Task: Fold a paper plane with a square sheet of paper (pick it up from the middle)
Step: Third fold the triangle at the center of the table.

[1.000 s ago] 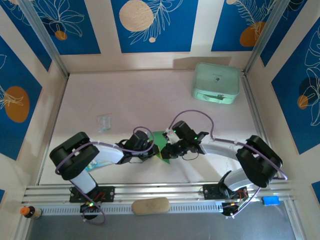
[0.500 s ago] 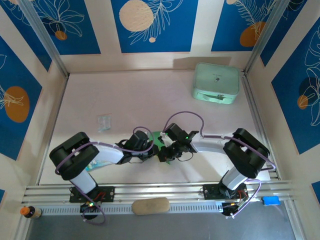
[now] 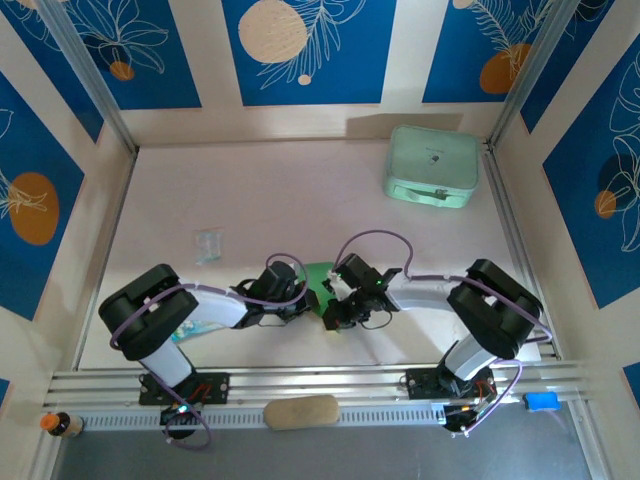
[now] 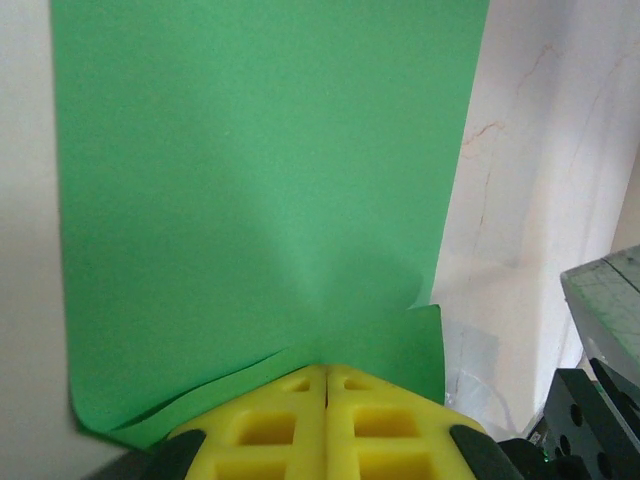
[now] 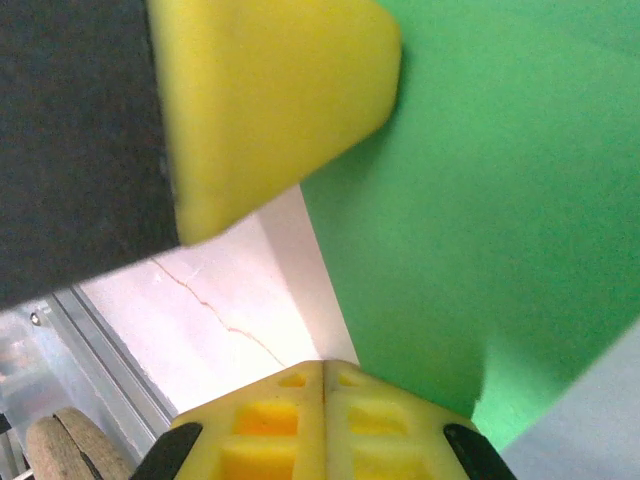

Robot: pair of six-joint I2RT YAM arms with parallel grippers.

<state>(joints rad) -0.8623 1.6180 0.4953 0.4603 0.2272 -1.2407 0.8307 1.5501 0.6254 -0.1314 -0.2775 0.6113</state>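
- Yellow jaws of the left gripper (image 4: 326, 372) are pressed shut on one edge of the square sheet of paper (image 4: 260, 180), probably anchoring it while a fold is worked.
- On the right gripper (image 5: 323, 366) the jaws are closed too, seemingly pinching the sheet's side edge close to the left one.
- Both grips keep the sheet at the near middle of the desk (image 3: 250, 200).
- Compared with a second ago, the right arm has drawn in leftward, and less green shows.
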